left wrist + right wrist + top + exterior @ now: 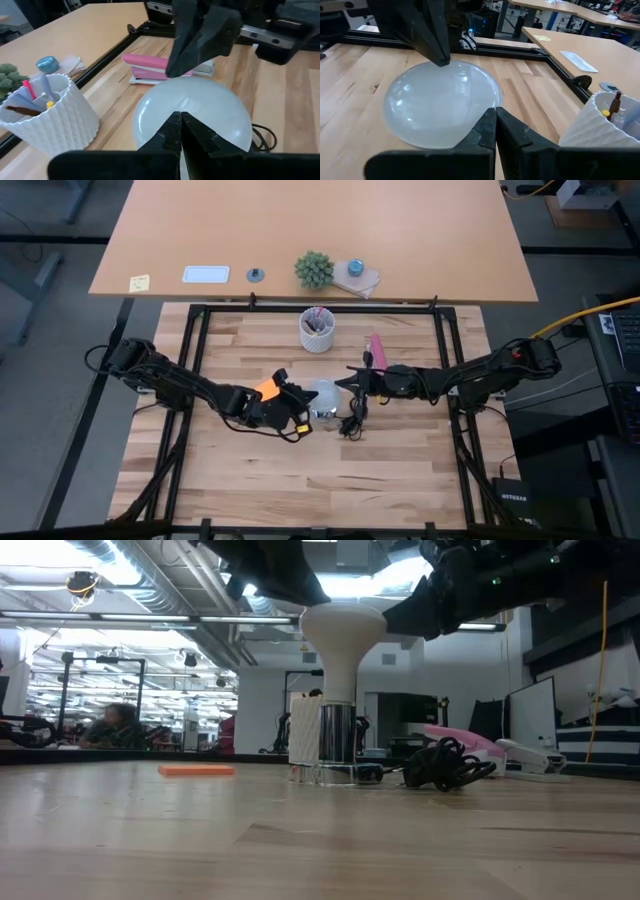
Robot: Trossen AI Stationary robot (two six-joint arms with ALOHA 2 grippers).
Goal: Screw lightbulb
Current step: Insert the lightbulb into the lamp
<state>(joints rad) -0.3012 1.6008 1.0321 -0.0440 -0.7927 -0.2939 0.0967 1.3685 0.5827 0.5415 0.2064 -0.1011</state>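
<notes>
The white lightbulb (340, 630) stands upright, wide rounded end up, its narrow base stuck into a round silvery fitting (337, 735) at the table's middle. In the high view the bulb (325, 393) sits between both arms. My left gripper (180, 131) is shut at the dome's left side. My right gripper (495, 127) is shut at its right side. Each wrist view shows the other gripper across the dome. My left gripper touches the bulb's rounded top near its left rim (186, 106) with its shut fingertips, slanting down from the table's left. The bulb stays upright in the fitting. My right gripper touches the dome's right rim (470, 117) with its shut fingertips, nearly level from the table's right, opposite the left gripper. Nothing is pinched between its fingers.
A white ribbed cup of pens (318, 330) stands behind the bulb. A pink stapler (376, 348) lies at the back right, and a coiled black cord (350, 423) lies beside the fitting. An orange piece (268, 388) lies near the left arm. A black frame rail (320, 308) borders the table.
</notes>
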